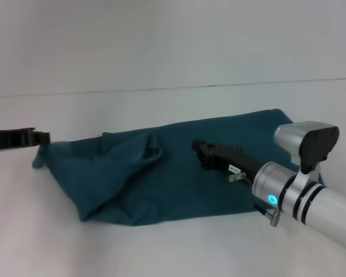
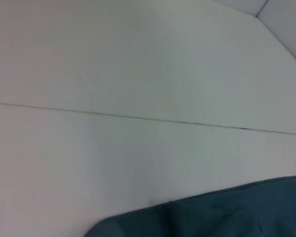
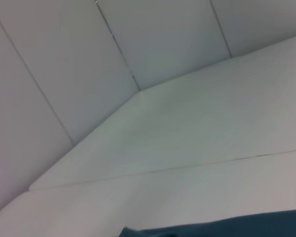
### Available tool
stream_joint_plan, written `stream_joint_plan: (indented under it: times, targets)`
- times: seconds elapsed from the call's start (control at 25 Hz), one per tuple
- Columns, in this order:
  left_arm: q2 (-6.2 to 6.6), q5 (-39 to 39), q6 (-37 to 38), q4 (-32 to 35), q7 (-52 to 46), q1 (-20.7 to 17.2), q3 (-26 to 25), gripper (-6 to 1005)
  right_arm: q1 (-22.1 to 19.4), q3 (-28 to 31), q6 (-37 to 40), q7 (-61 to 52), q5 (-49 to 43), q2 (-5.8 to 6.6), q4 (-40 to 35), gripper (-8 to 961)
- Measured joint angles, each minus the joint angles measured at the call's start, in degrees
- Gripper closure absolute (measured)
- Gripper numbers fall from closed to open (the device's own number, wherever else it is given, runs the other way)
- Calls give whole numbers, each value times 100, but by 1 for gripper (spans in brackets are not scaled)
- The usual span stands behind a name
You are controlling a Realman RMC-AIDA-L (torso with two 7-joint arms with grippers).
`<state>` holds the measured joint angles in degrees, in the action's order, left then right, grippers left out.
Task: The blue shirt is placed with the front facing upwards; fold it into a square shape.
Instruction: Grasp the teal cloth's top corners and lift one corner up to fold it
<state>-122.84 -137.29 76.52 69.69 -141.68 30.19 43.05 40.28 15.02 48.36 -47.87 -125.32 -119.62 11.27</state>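
Blue shirt (image 1: 161, 179), folded lengthwise, on white worktop (image 1: 161, 248); two grippers present.

Shirt: long teal band running across the worktop, plain side up, creased and bunched toward its left end; no lettering visible. Left gripper (image 1: 39, 138): at the shirt's left tip, meeting the cloth edge; jaws' state cannot be told. Right gripper (image 1: 200, 151): low over the shirt's middle-right, pointing left; jaws look narrow, grip on cloth not discernible.

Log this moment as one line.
blue shirt: folded lengthwise, rumpled | left gripper: at shirt's left end | right gripper: over shirt
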Motion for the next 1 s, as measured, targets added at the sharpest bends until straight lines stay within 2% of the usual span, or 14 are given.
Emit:
stream_joint_plan:
  times: [0.4,0.52,0.6,0.68,0.76,0.84,0.96,1.0]
  targets:
    - [20,193,127,140,172,-361,-100,952,-124,16,573,-431,3,2,-419,928]
    - [-51,514,336,441,436,-343,74,931,-192,67,830,-689,18,5,-786,927]
    - [-107,578,383,677,516,-274,480,912,-254,111,977,-927,22,9,-1103,927]
    - [-124,602,377,752,532,-245,656,893,-335,171,1119,-1088,32,10,-1410,926]
    - [-126,676,226,835,522,-24,1537,804,-420,209,1231,-1133,113,11,-1652,926]
    - [-129,643,81,834,509,81,1977,716,-503,217,1308,-1166,219,15,-1826,925]
    - [-129,463,-155,827,517,193,2626,502,-617,217,1409,-1257,349,26,-2031,924]
    - [-127,398,-188,827,525,224,2790,488,-638,217,1428,-1268,367,28,-2070,924]
